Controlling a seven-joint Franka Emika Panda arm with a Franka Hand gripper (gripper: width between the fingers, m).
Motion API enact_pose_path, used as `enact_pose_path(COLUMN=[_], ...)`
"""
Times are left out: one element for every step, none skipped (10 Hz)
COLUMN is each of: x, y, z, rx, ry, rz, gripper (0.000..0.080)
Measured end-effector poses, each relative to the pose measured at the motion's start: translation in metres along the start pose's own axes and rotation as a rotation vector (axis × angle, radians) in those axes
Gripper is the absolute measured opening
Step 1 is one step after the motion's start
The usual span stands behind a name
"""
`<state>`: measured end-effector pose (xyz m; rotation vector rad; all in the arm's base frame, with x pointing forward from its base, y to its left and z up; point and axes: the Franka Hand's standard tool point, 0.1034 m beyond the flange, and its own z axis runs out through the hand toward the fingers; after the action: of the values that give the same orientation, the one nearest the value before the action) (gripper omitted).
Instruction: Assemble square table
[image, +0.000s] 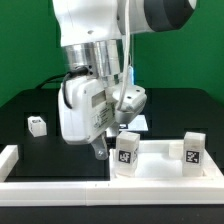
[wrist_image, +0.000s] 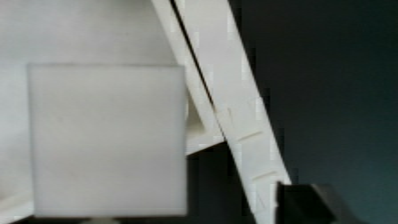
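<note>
The square table's white panel (image: 155, 165) lies at the front of the exterior view. Two of its white tagged legs stand on it, one (image: 127, 150) near the middle and one (image: 193, 148) towards the exterior view's right. A third leg (image: 38, 124) lies alone on the black table at the exterior view's left. My gripper (image: 100, 150) hangs low just beside the middle leg. In the wrist view a blurred white block (wrist_image: 107, 130) fills one side. A slanted white panel edge (wrist_image: 222, 90) runs beside it. Only one dark finger (wrist_image: 324, 206) shows, so the jaws' gap is hidden.
White border rails run along the front (image: 110, 190) and the exterior view's left (image: 10, 160). The marker board (image: 140, 122) lies behind the arm. The arm's bulky white wrist (image: 85, 110) hides the table's middle. A green wall stands behind.
</note>
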<state>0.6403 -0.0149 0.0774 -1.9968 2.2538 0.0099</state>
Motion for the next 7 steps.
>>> enact_pose_path(x=[-0.006, -0.010, -0.010, -0.009, -0.008, -0.008, -0.016], y=[0.000, 0.000, 0.000, 0.000, -0.001, 0.000, 0.004], z=[-0.002, -0.003, -0.002, -0.002, -0.002, -0.001, 0.001], rx=[-0.012, -0.013, -0.004, -0.004, -0.005, -0.015, -0.050], ry=[0.009, 0.007, 0.014, 0.014, 0.015, 0.026, 0.060], rz=[-0.196, -0.338, -0.413, -0.483, -0.517, -0.638, -0.816], gripper=[0.0489, 0.0614, 0.0614, 0.0644, 0.0644, 0.0649, 0.0649])
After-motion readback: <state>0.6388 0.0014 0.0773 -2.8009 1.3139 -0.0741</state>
